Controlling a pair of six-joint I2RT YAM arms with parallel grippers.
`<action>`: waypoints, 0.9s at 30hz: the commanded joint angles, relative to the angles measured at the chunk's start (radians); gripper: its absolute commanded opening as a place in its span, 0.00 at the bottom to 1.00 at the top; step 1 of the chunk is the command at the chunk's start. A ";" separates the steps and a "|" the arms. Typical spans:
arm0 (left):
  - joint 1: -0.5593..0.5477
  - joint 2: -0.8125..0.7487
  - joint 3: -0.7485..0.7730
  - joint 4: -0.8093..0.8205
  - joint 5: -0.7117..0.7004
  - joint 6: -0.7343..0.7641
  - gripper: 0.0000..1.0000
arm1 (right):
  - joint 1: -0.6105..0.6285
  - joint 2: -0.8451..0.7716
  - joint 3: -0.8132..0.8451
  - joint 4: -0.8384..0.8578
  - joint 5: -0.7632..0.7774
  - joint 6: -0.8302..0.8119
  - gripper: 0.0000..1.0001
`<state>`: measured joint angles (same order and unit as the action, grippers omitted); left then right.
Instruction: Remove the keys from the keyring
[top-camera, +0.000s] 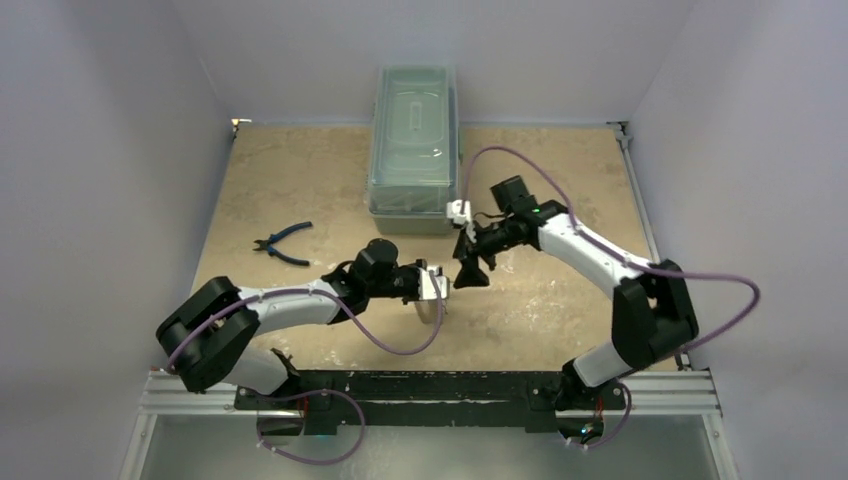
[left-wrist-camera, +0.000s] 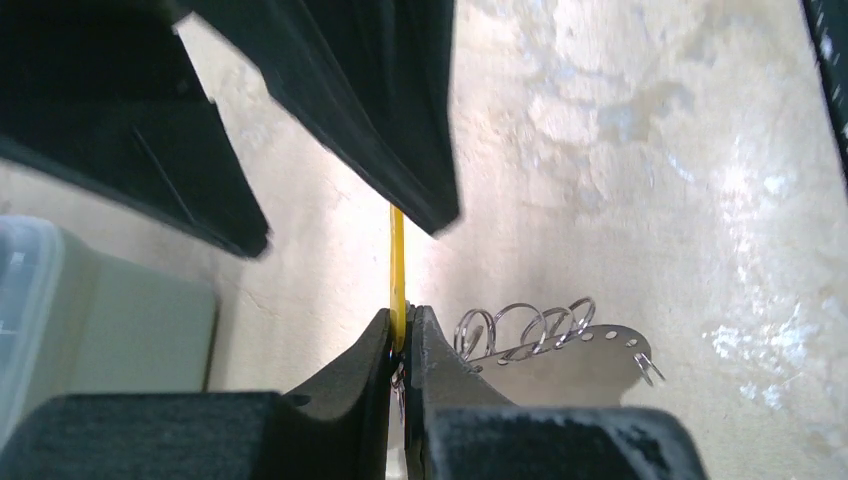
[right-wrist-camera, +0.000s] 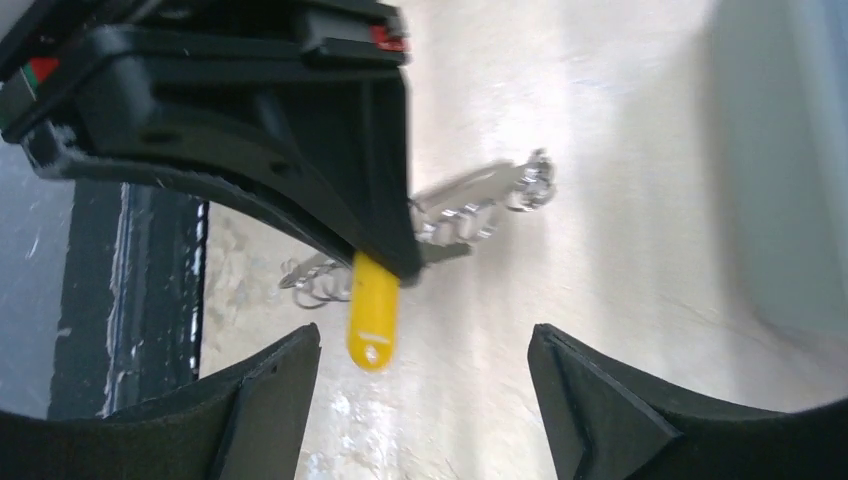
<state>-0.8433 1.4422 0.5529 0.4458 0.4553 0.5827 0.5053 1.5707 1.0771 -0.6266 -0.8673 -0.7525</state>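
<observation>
Left wrist view gives you the clearest read: the yellow-headed key (left-wrist-camera: 397, 270) sits edge-on, pinched tight between the closed fingers of the left gripper (left-wrist-camera: 402, 335). It appears to be lifted clear of the table (top-camera: 560, 300) so the rest can dangle. The silvery keys (right-wrist-camera: 480, 195) and the keyring (left-wrist-camera: 520, 325), seen as wire loops, trail just beside that grip. Your right gripper (right-wrist-camera: 422, 345) faces the yellow head with jaws spread wide and holding nothing. It has just let go, handing the key over to the left one, and is moving off.
</observation>
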 joint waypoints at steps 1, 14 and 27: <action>0.016 -0.098 0.104 -0.130 0.047 -0.129 0.00 | -0.097 -0.190 -0.050 0.145 -0.053 0.117 0.81; 0.095 -0.249 0.301 -0.335 0.183 -0.243 0.00 | -0.118 -0.478 -0.190 0.330 -0.006 0.202 0.78; 0.049 -0.318 0.323 -0.346 0.256 0.055 0.00 | 0.004 -0.531 -0.179 0.391 -0.005 0.125 0.65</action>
<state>-0.7929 1.1469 0.8383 0.0616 0.6518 0.5465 0.4271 1.1103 0.8955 -0.3119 -0.8803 -0.5972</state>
